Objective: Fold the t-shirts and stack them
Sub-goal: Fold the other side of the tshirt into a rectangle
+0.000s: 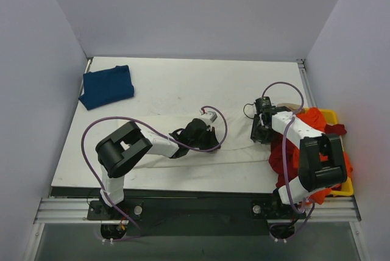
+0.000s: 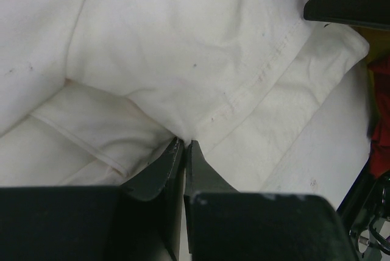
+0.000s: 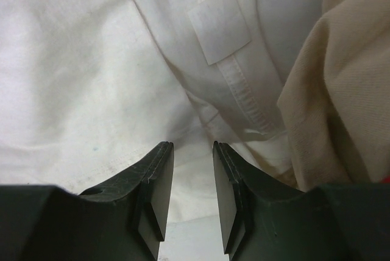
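Lying on white tabletop (image 1: pixel 183 84) between plain grey walls (image 1: pixel 195 11), soft cream cloth t-shirt (image 1: pixel 237 151) is pinched by closed left gripper (image 2: pixel 184 145). Right gripper (image 3: pixel 192 148) is held part-open, empty.

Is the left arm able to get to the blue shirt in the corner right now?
Probably, but not right away. Bare table lies between it and the blue t-shirt, yet the left claw is shut on the cream t-shirt and must let go first.
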